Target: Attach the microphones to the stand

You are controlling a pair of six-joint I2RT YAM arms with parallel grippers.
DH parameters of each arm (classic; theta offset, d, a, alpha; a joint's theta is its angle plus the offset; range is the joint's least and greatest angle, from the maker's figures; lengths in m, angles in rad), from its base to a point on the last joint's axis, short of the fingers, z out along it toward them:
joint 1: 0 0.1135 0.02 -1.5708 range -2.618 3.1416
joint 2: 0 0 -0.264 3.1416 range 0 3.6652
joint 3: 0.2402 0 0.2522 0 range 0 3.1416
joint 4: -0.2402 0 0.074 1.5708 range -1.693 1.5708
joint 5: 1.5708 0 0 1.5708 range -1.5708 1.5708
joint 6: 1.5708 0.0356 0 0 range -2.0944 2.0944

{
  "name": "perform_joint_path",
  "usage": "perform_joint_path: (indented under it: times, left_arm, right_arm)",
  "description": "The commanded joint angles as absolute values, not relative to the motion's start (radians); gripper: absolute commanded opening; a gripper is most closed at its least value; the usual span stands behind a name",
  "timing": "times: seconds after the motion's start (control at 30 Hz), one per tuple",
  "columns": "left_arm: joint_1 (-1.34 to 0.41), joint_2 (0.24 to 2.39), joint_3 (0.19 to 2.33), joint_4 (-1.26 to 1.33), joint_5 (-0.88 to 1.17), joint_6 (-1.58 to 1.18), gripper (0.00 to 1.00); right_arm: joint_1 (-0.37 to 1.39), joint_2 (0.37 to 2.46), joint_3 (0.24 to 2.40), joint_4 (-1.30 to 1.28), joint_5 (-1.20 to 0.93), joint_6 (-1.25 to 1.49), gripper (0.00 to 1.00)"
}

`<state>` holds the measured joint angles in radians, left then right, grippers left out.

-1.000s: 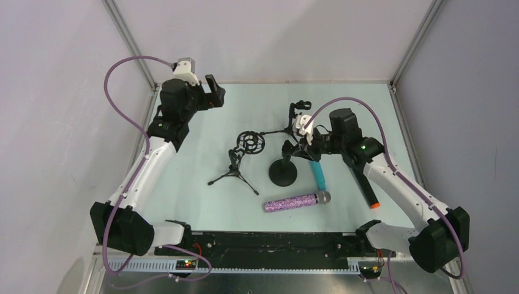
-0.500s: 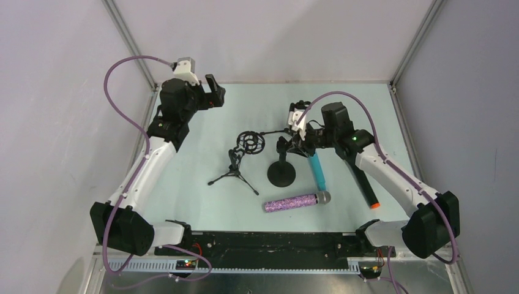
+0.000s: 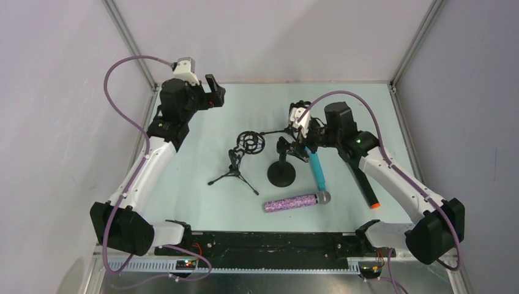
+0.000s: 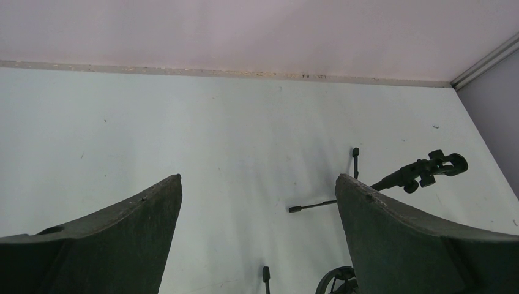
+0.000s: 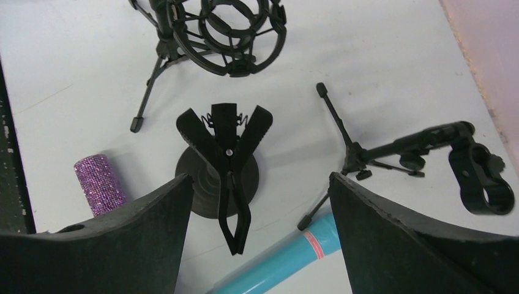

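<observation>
None is mounted yet: the light blue microphone [image 3: 317, 171] lies at the clamp stand's [image 3: 282, 174] three o'clock, the purple microphone [image 3: 294, 202] at six, the black microphone [image 3: 366, 184] farther out at four, while the left gripper [image 4: 258, 179] and right gripper [image 5: 258, 179] both gape empty.

Glittery purple microphone [image 3: 292, 201], light blue microphone [image 3: 317, 171], black microphone with orange ring [image 3: 365, 187].
</observation>
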<state>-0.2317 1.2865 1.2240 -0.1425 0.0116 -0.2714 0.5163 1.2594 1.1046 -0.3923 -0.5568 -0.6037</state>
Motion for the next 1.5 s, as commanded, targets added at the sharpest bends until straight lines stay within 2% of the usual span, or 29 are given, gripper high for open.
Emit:
perform_joint_path:
  times: [0.0,0.57,0.7,0.87,1.03,1.2,1.47]
  left_arm:
    - [-0.236,1.263,1.225,-0.108,0.019,-0.280,0.98]
    - [-0.237,1.260,1.226,-0.108,0.024,-0.279,0.98]
    - [-0.236,1.258,1.227,-0.108,0.024,-0.280,0.98]
    - [-0.237,1.257,1.227,-0.107,0.024,-0.281,0.98]
    - [-0.236,1.255,1.227,-0.107,0.025,-0.282,0.98]
    - [-0.236,1.254,1.227,-0.106,0.027,-0.284,0.98]
    - [-0.237,1.255,1.226,-0.106,0.027,-0.286,0.98]
  right_arm:
    - [0.522,1.219,1.133,-0.413,-0.478,-0.602,0.85]
    - [0.511,1.205,1.129,-0.407,-0.407,-0.555,0.86]
    - [0.484,1.153,1.128,-0.356,-0.505,-0.486,0.93]
    - [0.366,1.054,1.054,-0.140,-0.760,-0.293,0.98]
    - [0.227,0.988,0.965,0.092,-0.887,-0.049,1.00]
    - [0.122,0.972,0.942,0.144,-0.882,0.096,0.99]
    - [-0.139,1.012,0.942,-0.029,-0.710,0.390,0.99]
